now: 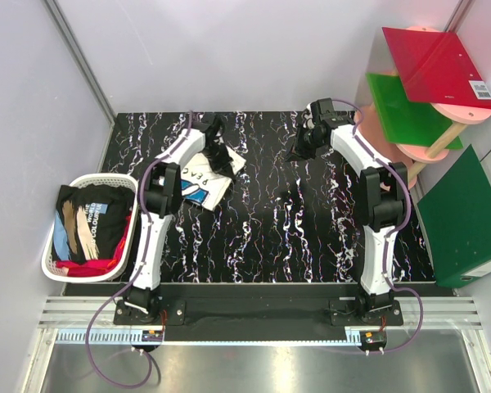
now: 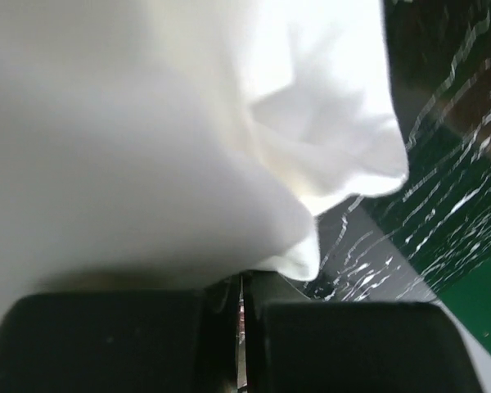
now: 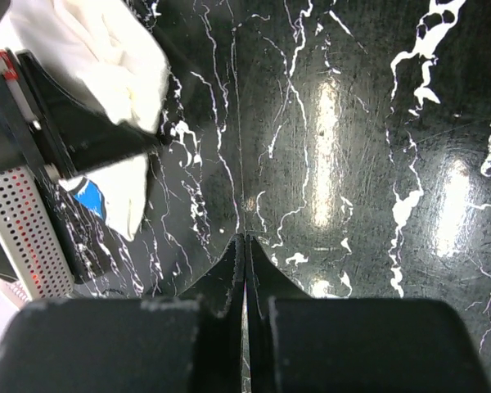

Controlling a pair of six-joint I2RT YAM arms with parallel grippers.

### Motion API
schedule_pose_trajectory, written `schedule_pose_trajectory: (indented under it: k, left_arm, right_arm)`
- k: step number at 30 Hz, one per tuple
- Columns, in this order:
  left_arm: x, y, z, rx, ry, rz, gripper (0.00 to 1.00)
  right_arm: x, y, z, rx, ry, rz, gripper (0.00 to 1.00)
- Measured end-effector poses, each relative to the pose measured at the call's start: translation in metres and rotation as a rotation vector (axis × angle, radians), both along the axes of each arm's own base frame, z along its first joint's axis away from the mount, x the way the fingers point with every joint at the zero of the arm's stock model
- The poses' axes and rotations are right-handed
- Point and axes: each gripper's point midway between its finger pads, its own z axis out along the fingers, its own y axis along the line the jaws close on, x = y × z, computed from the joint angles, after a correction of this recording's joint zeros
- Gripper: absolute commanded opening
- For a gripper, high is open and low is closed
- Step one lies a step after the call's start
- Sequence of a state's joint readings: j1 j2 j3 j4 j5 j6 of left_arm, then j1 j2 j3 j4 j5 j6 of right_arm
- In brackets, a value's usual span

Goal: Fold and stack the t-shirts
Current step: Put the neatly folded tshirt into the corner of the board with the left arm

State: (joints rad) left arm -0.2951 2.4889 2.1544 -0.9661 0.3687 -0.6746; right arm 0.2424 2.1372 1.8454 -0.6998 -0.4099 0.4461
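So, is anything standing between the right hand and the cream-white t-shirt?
Mostly no: only bare table separates the right hand from the cream-white t-shirt. The left hand, which appears shut on the cloth, sits over the side of the shirt facing the right hand, so part of that edge is blocked.

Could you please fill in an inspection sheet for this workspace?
Surface: black marbled table.
Job's things: white tee folded on the table; more tees in the basket.
Clutter: red board, green board, green folder, all off the table at right.
Grippers: left gripper shut against the white tee, grip unclear; right gripper shut, empty.
Cables: purple cables along both arms, looping at the bases.
Surroundings: pale walls, metal rail in front.
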Motion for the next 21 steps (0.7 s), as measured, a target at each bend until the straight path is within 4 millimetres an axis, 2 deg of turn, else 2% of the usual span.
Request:
schedule_pose_trajectory:
  k: [4,9,12,17,21]
  left_arm:
    - [0.017,0.033,0.001,0.015,-0.009,0.077,0.0]
    - [0.045,0.098,0.002,0.081,-0.047,0.204,0.0]
    - [0.055,0.136,0.001,0.116,-0.06,0.269,0.0]
    - [0.062,0.18,0.002,0.129,-0.061,0.342,0.0]
    - [0.066,0.204,0.003,0.138,-0.07,0.368,0.0]
  right_arm:
    - [-0.002,-0.001,0.003,0.001,-0.003,0.0,0.0]
    - [-0.005,-0.001,0.001,-0.001,0.005,0.0,0.0]
    - [-0.006,-0.001,0.0,-0.002,0.007,0.001,0.0]
    - [-0.006,-0.001,0.001,-0.001,0.004,0.001,0.0]
    - [-0.006,-0.001,0.003,0.001,0.003,0.001,0.0]
